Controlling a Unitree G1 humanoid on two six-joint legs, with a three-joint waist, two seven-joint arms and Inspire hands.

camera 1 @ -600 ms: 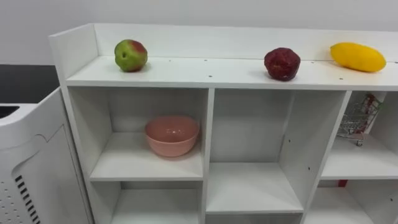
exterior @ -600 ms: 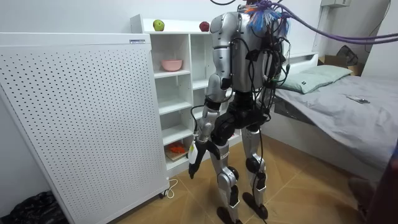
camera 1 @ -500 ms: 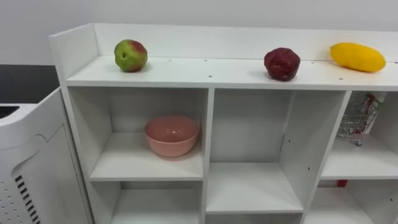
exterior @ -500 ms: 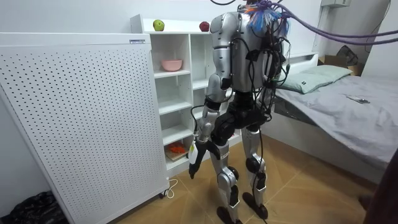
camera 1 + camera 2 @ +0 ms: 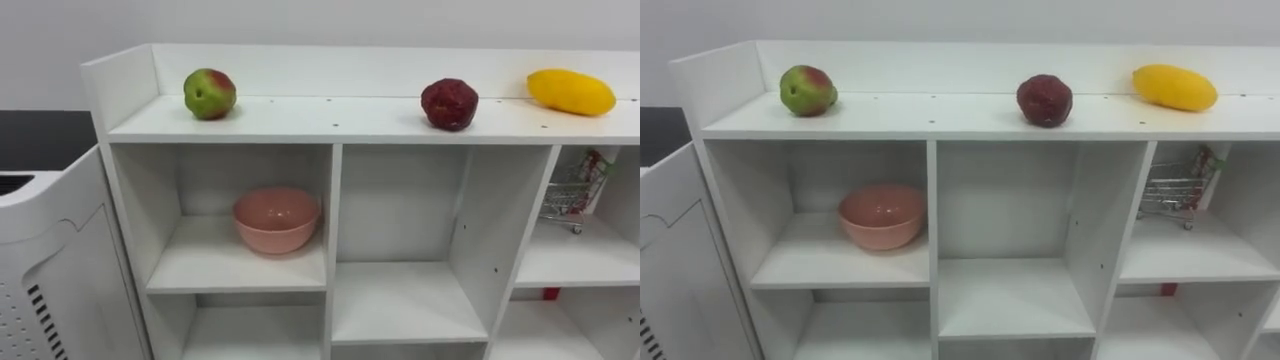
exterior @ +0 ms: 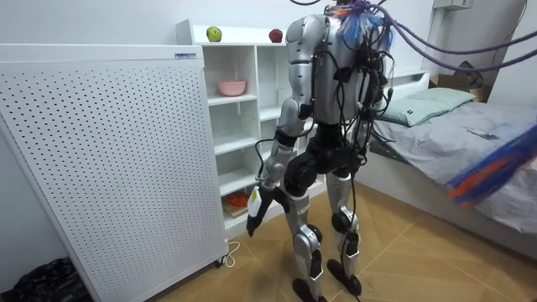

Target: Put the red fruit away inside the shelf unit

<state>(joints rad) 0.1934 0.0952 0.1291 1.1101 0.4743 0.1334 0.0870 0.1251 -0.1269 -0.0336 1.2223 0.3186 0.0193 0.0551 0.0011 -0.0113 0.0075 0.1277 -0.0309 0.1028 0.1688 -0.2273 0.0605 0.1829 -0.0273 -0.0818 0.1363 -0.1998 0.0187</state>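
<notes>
The main danger I see is that a fruit rolls away. The top board of the closet (image 5: 330, 118) has a low wall at the back and at the left end, but nothing along the front edge. If a hand comes from above and touches a fruit on its side instead of closing around it, the fruit could roll forward and fall to the floor. The dark red fruit (image 5: 449, 104) seems the most exposed, because it sits nearer to the front than the others. The board is also about chest-high for the robot, so it must reach out while standing on two legs before the closet, and this may make the grasp less exact.

In the room view the left hand (image 6: 256, 210) hangs low beside the thigh, well apart from the fruit. Whether it is open or closed I cannot tell, but nothing seems to be in it.

All three fruits lie on the top board, well apart from each other. The apple (image 5: 210, 93) at the left is round, green with a red blush. The dark red fruit in the middle is lumpy. The mango (image 5: 571, 91) at the right is long, smooth and yellow. A pink bowl (image 5: 277, 218) stands empty in the upper left compartment.
</notes>
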